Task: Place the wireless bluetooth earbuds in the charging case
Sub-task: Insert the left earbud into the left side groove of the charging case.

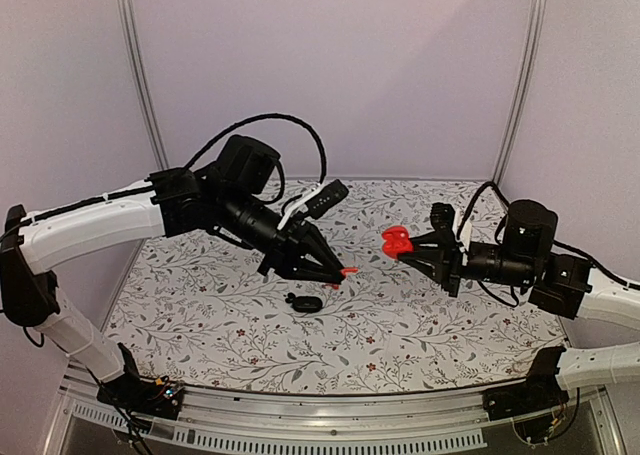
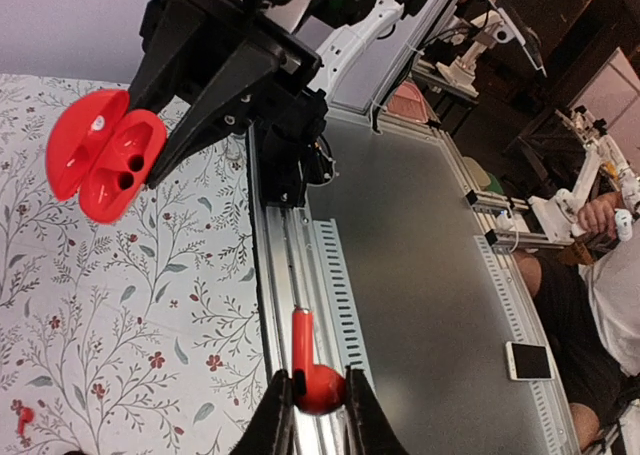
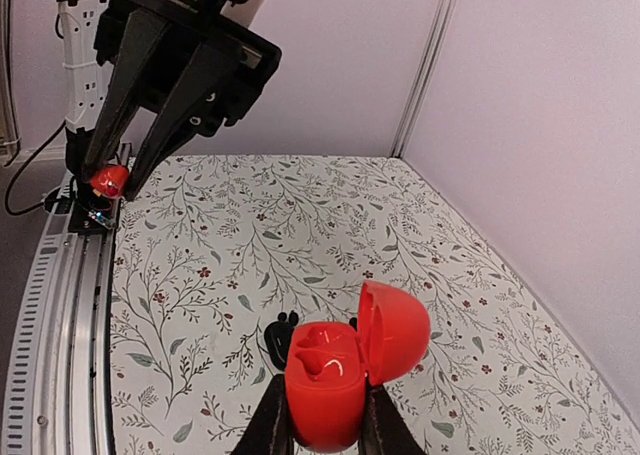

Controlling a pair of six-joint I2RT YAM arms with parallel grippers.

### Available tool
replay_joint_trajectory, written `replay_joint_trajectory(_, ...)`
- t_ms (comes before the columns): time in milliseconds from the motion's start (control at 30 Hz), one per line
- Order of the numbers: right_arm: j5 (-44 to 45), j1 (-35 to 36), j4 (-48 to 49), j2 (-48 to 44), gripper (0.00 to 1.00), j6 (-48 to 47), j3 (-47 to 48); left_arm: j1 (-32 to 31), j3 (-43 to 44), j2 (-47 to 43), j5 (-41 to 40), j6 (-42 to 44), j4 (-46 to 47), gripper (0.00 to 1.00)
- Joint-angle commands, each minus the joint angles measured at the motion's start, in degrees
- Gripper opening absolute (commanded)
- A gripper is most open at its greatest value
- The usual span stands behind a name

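Note:
My right gripper (image 1: 412,247) (image 3: 325,403) is shut on a red charging case (image 1: 397,241) (image 3: 330,385) held above the table, lid hinged open, two empty sockets showing (image 2: 105,155). In my left gripper (image 1: 338,272) (image 2: 318,387), shut, sits a red earbud (image 2: 318,380) (image 1: 349,271) (image 3: 108,180), gripped by its round head with the stem sticking out ahead. The earbud hangs in the air a short way left of the case, apart from it. A second small red earbud (image 2: 22,416) lies on the floral tabletop.
A glossy black oval case (image 1: 307,302) (image 3: 272,335) with a tiny black bud (image 1: 290,297) beside it lies on the floral tablecloth (image 1: 220,325) under the left gripper. Metal rails (image 1: 330,415) run along the near edge. Pale walls enclose the back and sides.

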Motion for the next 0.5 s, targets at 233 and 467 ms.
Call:
replay_joint_trajectory(233, 6.27, 3.10, 7.51, -1.42, 0.00, -16.14, 0.96, 3.64, 3.24, 2.08, 5.77, -16.85, 0.56, 0.10)
replay_joint_trajectory(467, 11.37, 5.48, 8.74, 2.49, 0.00, -24.05, 1.46, 5.70, 2.82, 3.03, 8.36, -26.92, 6.33, 0.10)
